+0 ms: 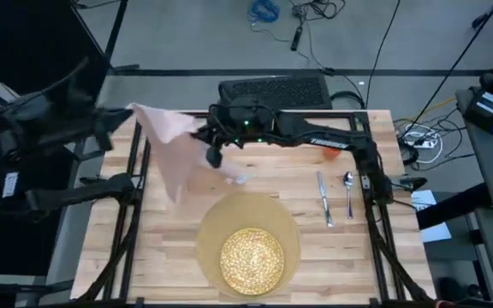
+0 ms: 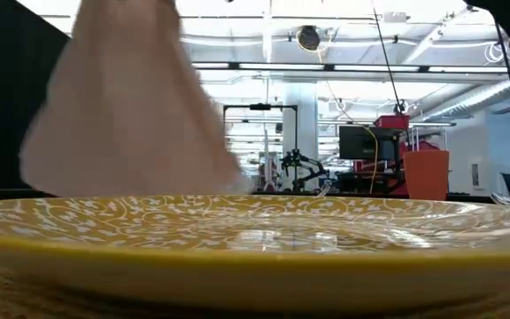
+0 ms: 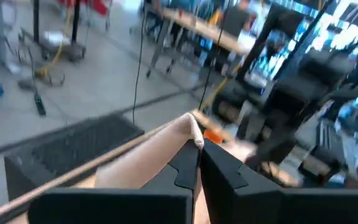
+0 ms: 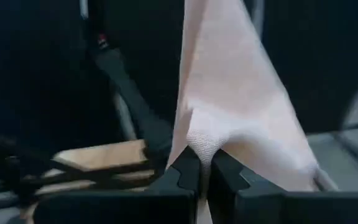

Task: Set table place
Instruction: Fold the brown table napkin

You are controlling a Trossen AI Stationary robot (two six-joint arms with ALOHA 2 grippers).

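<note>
Above the table [image 1: 178, 257], the napkin [image 1: 171, 145] is held stretched, pinched by left gripper [image 1: 129, 113] and right gripper [image 1: 202, 130]; folding seems underway, lowering beside the plate [image 1: 252, 257] next.

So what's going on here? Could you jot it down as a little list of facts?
Napkin: beige cloth napkin held up in the air, stretched between both hands
Left hand: shut on one corner of the napkin
Right hand: shut on another corner
Plate: yellow plate on a round tan placemat
Cutlery: knife and spoon lying right of the placemat
Cup: small orange cup partly hidden under the right arm
</note>
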